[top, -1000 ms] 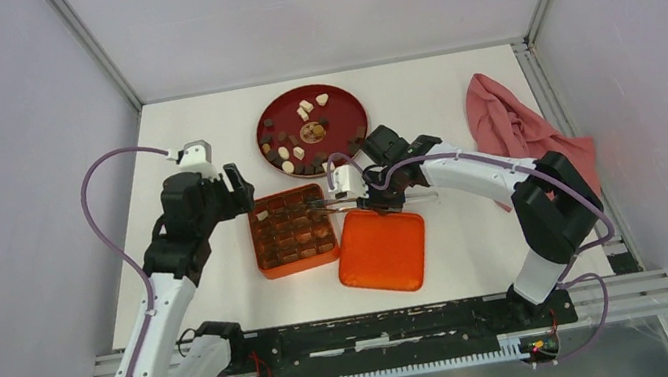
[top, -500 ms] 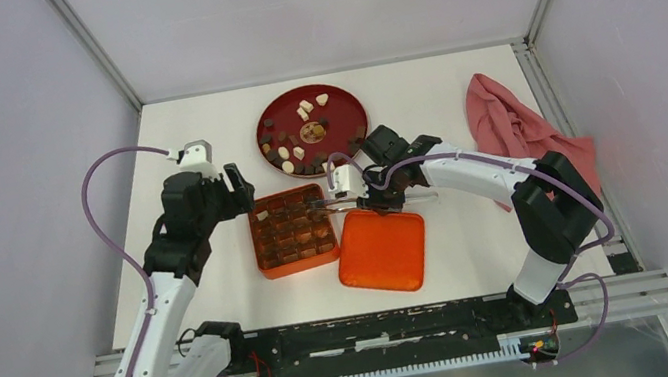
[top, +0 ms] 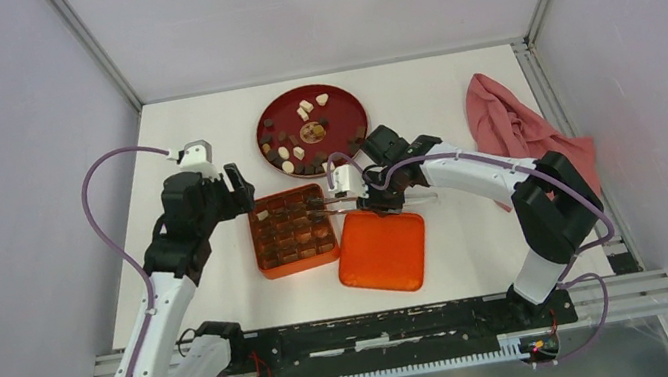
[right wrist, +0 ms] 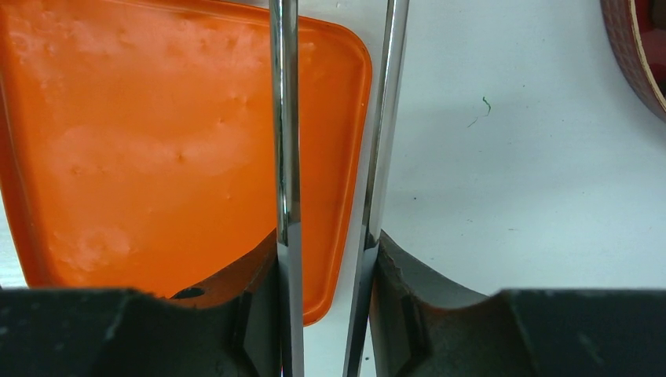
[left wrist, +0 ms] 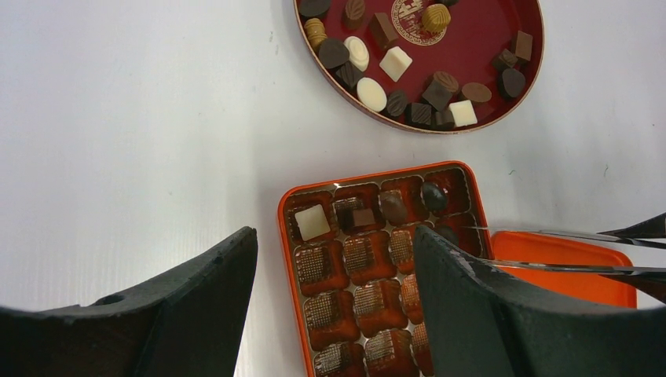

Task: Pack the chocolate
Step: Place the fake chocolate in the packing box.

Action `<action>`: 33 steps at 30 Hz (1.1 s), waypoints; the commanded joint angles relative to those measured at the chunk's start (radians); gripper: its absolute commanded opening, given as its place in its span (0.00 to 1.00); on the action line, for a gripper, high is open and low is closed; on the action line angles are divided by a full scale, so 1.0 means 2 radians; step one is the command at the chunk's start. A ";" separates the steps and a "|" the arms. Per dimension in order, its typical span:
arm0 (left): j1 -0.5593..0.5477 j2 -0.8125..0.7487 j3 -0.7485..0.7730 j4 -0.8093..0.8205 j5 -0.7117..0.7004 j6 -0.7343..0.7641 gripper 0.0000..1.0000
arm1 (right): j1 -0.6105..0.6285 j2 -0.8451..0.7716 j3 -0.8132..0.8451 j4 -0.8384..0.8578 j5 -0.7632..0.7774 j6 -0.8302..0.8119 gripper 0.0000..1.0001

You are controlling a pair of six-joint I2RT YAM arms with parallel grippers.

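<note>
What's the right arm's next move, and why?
Probably lift the tweezers clear of the box and go to the plate for another chocolate. The right gripper clamps them, but their tips appear apart with nothing between, over the box's right side. Many cells look empty, and plenty of pieces sit on the plate.

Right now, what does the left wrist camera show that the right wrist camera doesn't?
Only the left wrist: the open left tool, the box with a few chocolates in its cells, and many more loose on the plate. Both: the right tool's fingertips clamped on the tweezers, the orange lid, the plate's rim and the white table.
</note>
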 commanded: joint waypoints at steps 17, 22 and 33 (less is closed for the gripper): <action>-0.001 -0.020 0.025 0.075 0.095 -0.034 0.96 | -0.087 -0.037 0.090 -0.014 -0.093 0.028 0.38; -0.008 0.042 0.084 0.072 0.151 -0.026 0.99 | -0.118 0.008 0.158 -0.031 -0.050 0.031 0.38; -0.010 0.049 0.060 0.041 0.091 0.028 0.97 | -0.135 0.149 0.294 -0.048 0.010 0.056 0.38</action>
